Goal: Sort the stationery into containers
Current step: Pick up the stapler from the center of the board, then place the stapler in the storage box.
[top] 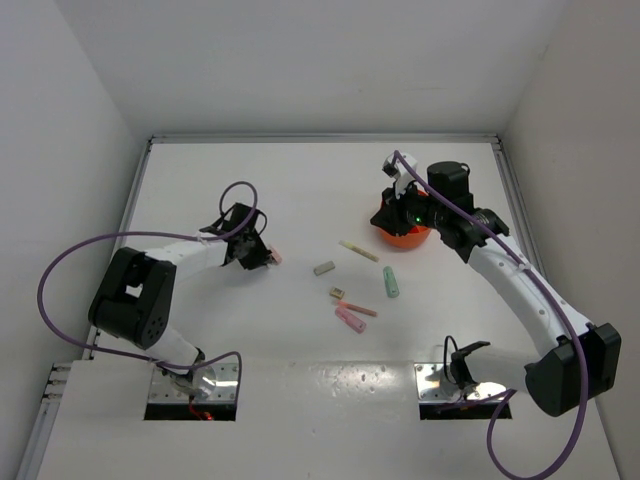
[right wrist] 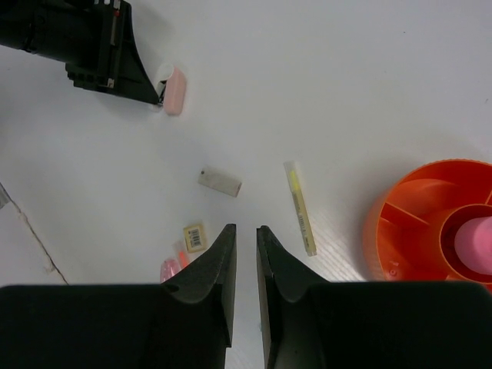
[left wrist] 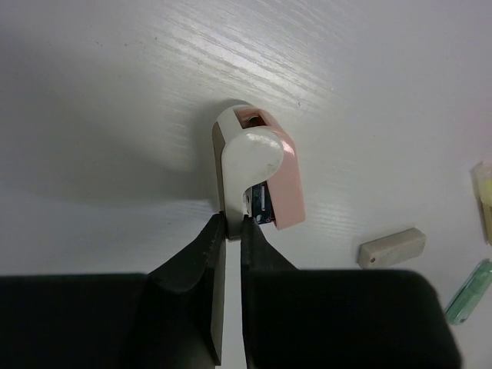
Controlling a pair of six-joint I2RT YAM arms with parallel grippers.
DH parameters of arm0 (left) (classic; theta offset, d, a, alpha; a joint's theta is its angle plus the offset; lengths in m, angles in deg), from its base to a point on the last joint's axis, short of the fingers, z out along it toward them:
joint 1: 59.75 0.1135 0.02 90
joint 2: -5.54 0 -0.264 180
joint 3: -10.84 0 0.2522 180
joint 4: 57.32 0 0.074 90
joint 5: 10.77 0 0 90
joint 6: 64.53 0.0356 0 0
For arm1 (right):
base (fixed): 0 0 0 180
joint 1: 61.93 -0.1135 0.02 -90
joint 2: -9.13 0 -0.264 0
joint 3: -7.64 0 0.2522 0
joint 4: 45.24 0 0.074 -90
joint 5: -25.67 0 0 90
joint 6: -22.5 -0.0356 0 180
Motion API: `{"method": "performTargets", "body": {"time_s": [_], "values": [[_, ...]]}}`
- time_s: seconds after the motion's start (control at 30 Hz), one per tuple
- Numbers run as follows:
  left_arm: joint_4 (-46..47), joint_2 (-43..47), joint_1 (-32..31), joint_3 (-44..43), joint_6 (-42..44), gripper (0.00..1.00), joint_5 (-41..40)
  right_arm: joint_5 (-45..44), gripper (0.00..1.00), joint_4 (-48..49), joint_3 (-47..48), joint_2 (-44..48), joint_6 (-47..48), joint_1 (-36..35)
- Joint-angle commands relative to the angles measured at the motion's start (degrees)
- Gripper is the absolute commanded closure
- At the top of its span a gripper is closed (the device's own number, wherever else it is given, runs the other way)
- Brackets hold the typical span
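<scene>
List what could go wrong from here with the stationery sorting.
1. The left gripper pinches only a thin end of the white-and-pink rounded plastic block; once lifted, the block may swivel or slip out.
2. The round orange plastic bowl with dividers is partly covered by the right arm in the top view, so a delivery there may bring the arms together.
3. A low carry could sweep the small grey block lying between.
</scene>
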Motion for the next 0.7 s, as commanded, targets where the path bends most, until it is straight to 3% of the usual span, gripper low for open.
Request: {"method": "performTargets", "body": {"time_s": [0.0, 0.1, 0.23, 0.3, 0.37, 0.43, 0.67], "values": [[0.13, 1.13, -0.82, -2.2, 1.28, 0.98, 0.54, 1.37, 0.83, 1.85, 0.06, 0.9, 0.55, 0.25], [-0.57, 2.98, -2.23, -3.97, 2.42, 1.0, 1.25, 1.37, 0.81, 1.85, -0.47, 1.42, 0.55, 0.25], [-1.19, 5.18, -5.73, -7.21, 4.44, 1.0, 3.61, -1.34, 0.43, 1.85, -0.47, 1.42, 1.78, 0.25], [-0.32, 5.19, -6.97, -9.31, 6.37, 1.0, 6.07, -5.98, 0.42, 2.46, -0.47, 1.95, 1.79, 0.25], [0.91, 5.19, -8.81, -10.82, 7.52, 1.0, 7.74, -10.3, 0.81, 4.57, -1.95, 4.32, 1.79, 0.25], [2.23, 5.19, -10.39, -12.66, 8.92, 1.0, 10.64, -16.63, 1.0, 6.5, -3.71, 6.25, 1.26, 0.25], [11.98, -1.83, -14.18, -19.69, 9.19, 1.0, 19.96, -29.9, 0.96, 13.97, -8.28, 14.16, 1.26, 0.25]]}}
